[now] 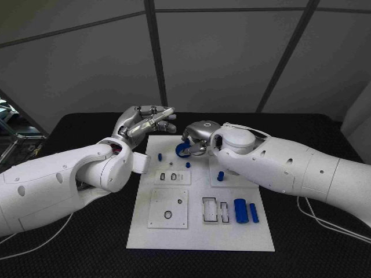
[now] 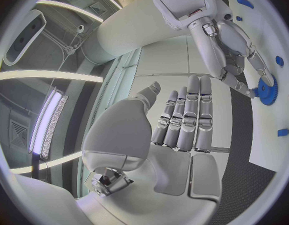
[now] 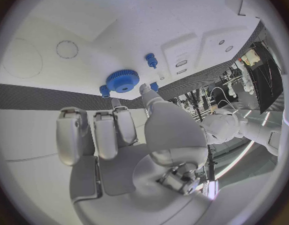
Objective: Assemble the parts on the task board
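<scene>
Near the front edge of the white rectangular task board [image 1: 200,231], toward its right corner, a blue plastic cylinder [image 1: 240,210] and a slimmer blue bar [image 1: 253,212] lie beside a recessed slot. At mid-board, small blue pegs [image 1: 221,175] stand upright. Near the far edge, the right hand [image 1: 204,139] pinches a blue toothed plastic gear [image 1: 184,150] at its rim. The gear is judged light, rigid and slightly slippery; hold across the teeth, leaving the bore clear for seating. The left hand [image 1: 142,123] hovers past the board's far left corner, fingers extended and apart, holding nothing.
</scene>
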